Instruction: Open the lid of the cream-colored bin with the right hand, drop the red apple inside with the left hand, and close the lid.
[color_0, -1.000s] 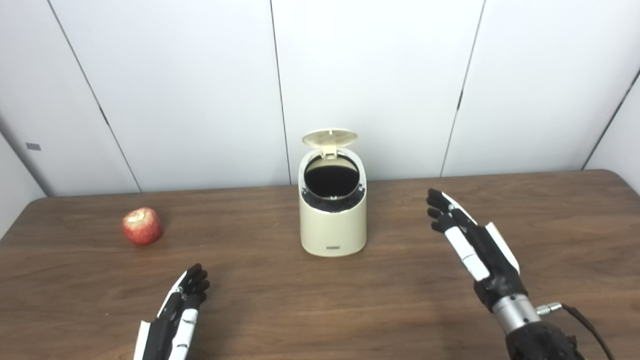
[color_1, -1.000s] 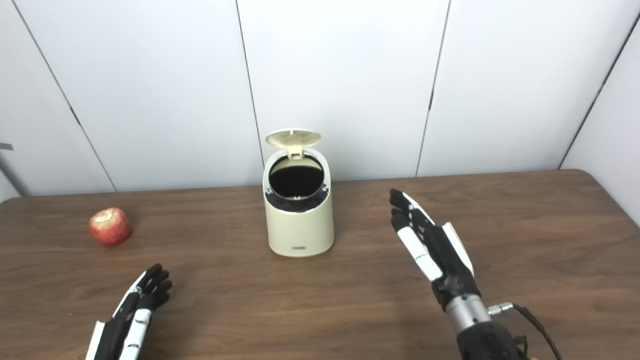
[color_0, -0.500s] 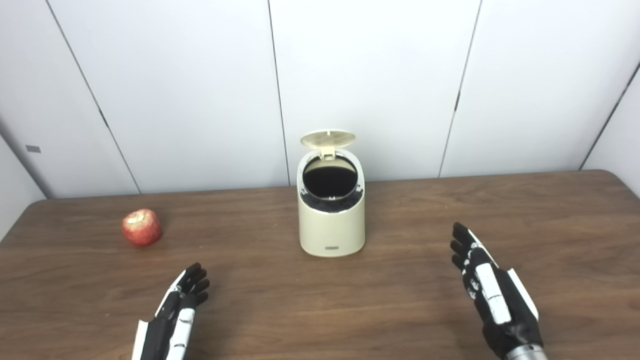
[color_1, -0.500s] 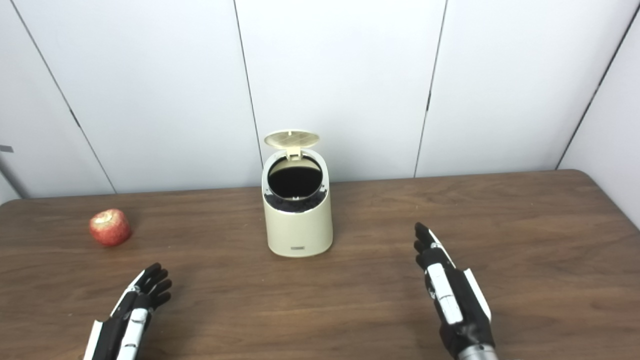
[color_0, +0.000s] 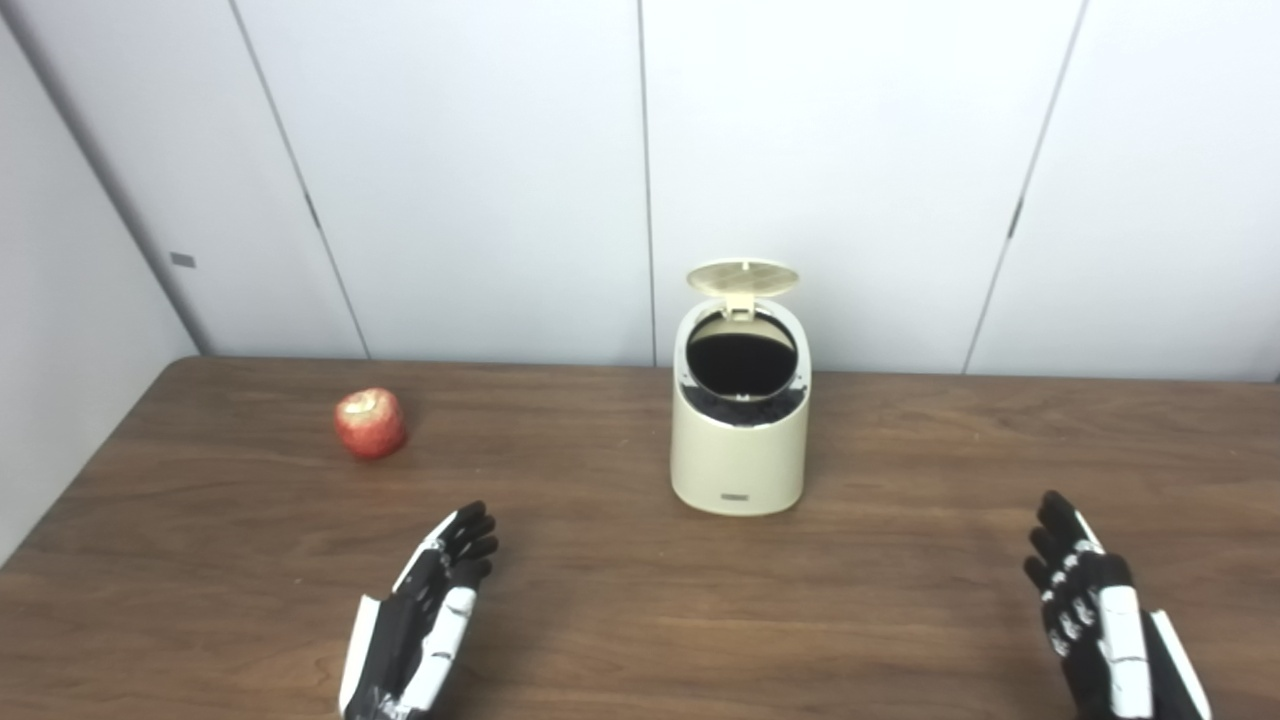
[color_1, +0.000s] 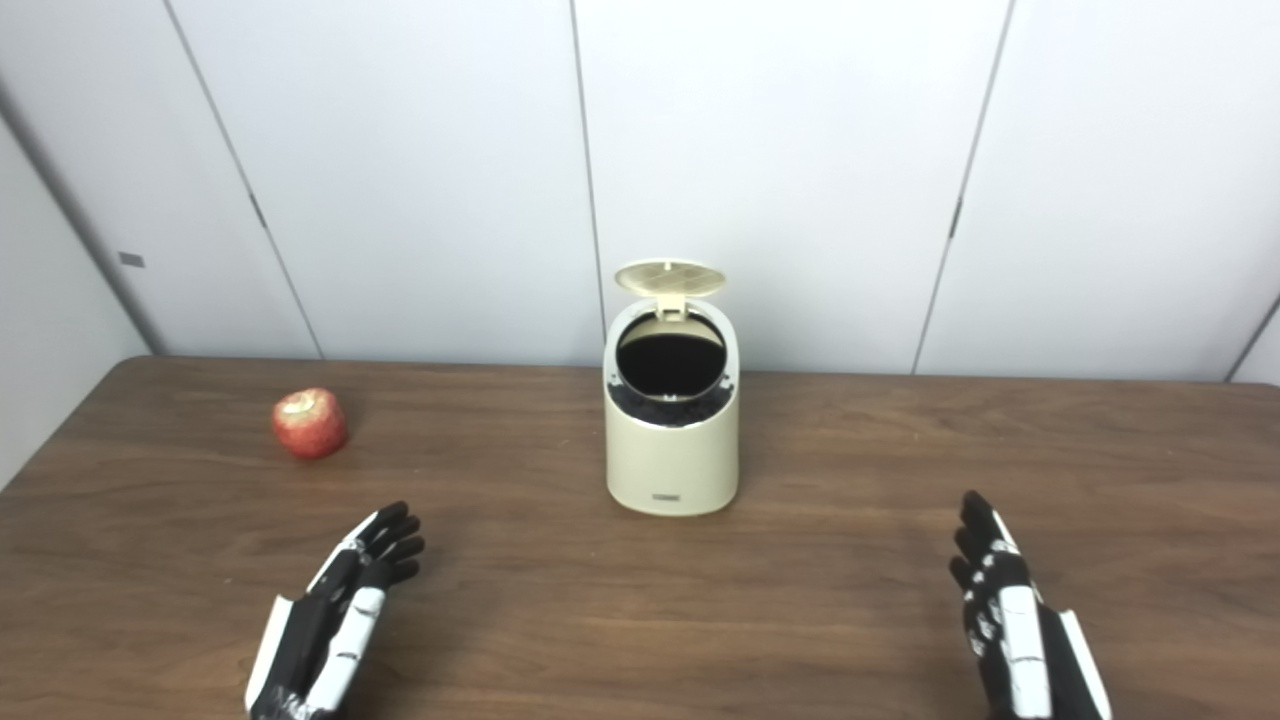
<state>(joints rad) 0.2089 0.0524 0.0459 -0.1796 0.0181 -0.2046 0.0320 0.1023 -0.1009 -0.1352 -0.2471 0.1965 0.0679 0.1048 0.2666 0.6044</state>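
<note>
The cream-colored bin (color_0: 739, 455) stands in the middle of the table, its round lid (color_0: 743, 277) tipped up at the back and the dark opening showing. A red apple (color_0: 370, 423) lies on the table to the bin's left, untouched. My left hand (color_0: 425, 612) hovers near the front edge, open, fingers pointing toward the apple but well short of it. Low at the front right, my right hand (color_0: 1100, 615) is open and holds nothing, far from the bin.
The brown wooden table (color_0: 600, 610) runs the full width of the view, its left edge (color_0: 90, 470) showing. White wall panels (color_0: 500, 170) stand right behind the bin.
My right hand has drawn back from beside the bin toward the front right edge. The camera has turned left, so the whole scene has shifted right. The lid stays up; the apple has not moved.
</note>
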